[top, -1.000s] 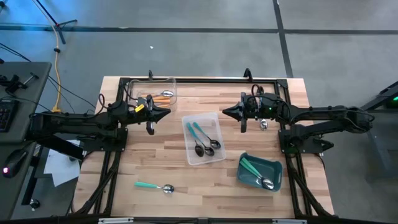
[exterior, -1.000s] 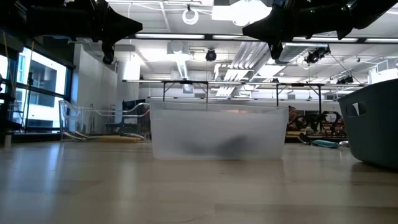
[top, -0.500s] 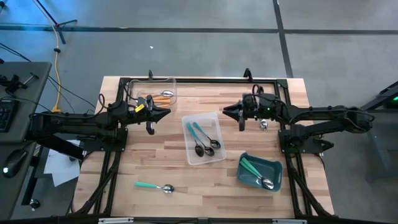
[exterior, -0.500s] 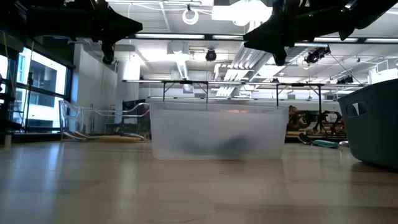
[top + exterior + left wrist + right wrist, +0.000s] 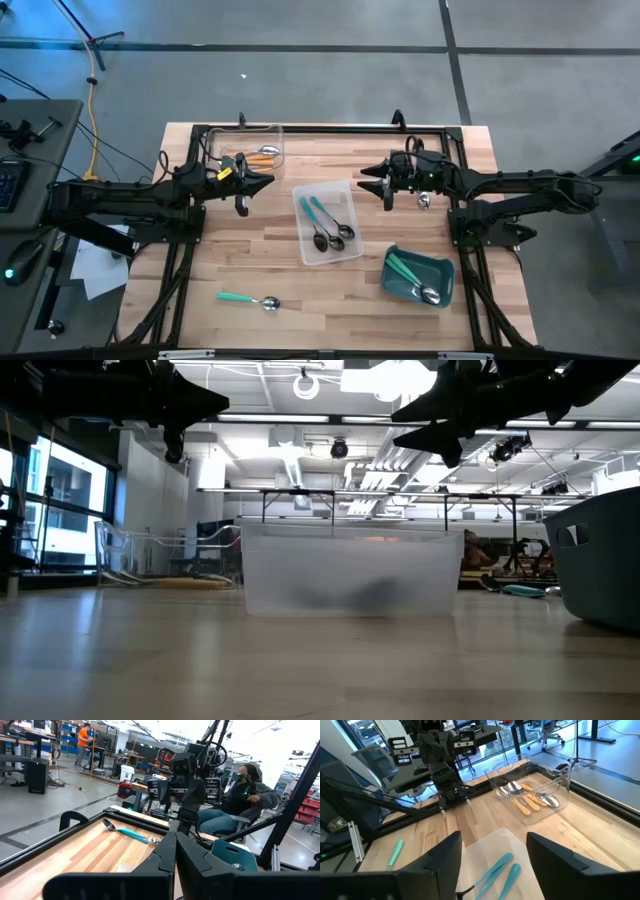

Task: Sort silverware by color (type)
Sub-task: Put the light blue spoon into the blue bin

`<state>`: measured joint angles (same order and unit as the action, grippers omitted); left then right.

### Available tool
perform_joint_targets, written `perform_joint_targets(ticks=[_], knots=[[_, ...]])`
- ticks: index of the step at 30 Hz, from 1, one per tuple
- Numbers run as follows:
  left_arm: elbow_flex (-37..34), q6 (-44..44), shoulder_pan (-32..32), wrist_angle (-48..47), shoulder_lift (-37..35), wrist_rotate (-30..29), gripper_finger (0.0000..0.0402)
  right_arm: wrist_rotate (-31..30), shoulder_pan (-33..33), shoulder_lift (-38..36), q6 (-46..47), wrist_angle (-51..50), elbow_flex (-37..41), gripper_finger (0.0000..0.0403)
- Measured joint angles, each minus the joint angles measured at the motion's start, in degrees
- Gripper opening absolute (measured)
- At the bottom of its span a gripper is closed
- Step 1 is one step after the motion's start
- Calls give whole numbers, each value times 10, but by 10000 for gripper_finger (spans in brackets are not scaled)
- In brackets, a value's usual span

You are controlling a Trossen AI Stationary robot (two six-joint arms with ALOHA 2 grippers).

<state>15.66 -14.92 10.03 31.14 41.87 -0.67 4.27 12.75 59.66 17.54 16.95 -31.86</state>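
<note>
My right gripper (image 5: pixel 367 181) (image 5: pixel 495 851) hangs open and empty above the table, just right of the centre clear tray (image 5: pixel 345 250), which holds three teal-blue spoons (image 5: pixel 322 212) (image 5: pixel 496 868). My left gripper (image 5: pixel 268 182) (image 5: pixel 176 851) is shut and empty, high above the table near the far-left clear tray (image 5: pixel 275 133) with orange spoons (image 5: pixel 527 802). Green-handled spoons (image 5: pixel 405 268) lie in the teal bin (image 5: pixel 440 268). One loose spoon (image 5: pixel 248 299) lies flat near the front edge. Another (image 5: pixel 127 832) lies under the right arm (image 5: pixel 424 200).
A black frame (image 5: pixel 330 129) runs along the table's far edge and down both sides by the arm bases. Bare wood lies between the trays and the front edge. People sit and stand in the room beyond the table (image 5: pixel 240 795).
My right gripper has opened partway while staying at about the same place above the table. Nothing else has moved.
</note>
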Motion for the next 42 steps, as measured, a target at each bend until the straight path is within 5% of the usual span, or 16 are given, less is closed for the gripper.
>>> perform_joint_targets(ticks=[11, 18, 25, 32, 42], knots=[[0, 0, 0, 0, 0, 0, 0, -13, 0, 0, 21, -21, -13, 209], [0, 0, 1, 0, 0, 0, 0, -204, 20, 0, 49, -350, -156, 209], [0, 0, 1, 0, 0, 0, 0, -218, 107, 0, 73, -505, -214, 209], [0, 0, 1, -1, 0, 0, 0, -217, 191, 0, 217, -599, -149, 209], [0, 0, 1, -1, 0, 0, 0, -190, 249, 0, 297, -535, 9, 209]])
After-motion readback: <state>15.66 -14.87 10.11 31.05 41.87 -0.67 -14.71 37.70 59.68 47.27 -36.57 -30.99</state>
